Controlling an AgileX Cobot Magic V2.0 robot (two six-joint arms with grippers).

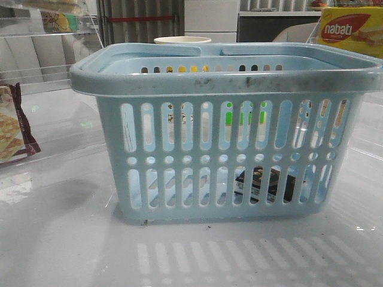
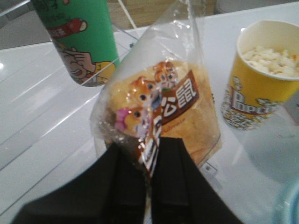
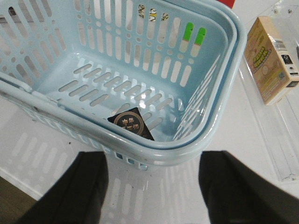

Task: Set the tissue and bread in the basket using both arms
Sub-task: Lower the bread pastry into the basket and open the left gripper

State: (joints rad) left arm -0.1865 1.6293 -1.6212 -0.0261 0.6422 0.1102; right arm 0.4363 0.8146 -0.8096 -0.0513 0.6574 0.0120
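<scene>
— Left hand (image 2: 148,186) first: what has it got?
— Its two dark fingers (image 2: 121,186) are pinched shut on the wrapper of the bread (image 2: 163,116), a golden-brown bun in clear crinkly plastic with a brown label and cartoon squirrels. The bread sits right at the fingertips, between a green cup (image 2: 84,37) and a yellow popcorn cup (image 2: 257,88) on the white tabletop (image 2: 42,130).
— And the basket (image 1: 227,81)?
— Light blue, slotted sides, scuffed rim, mid-tabletop with bare surface in front. The tissue (image 3: 131,123), a flat black pack with light print, lies on its floor in a near corner.
— Right hand (image 3: 154,186)?
— Spread wide, holding nothing, above the basket's rim just outside it, the tissue just beyond. A tan box (image 3: 271,58) lies past the basket's end.
</scene>
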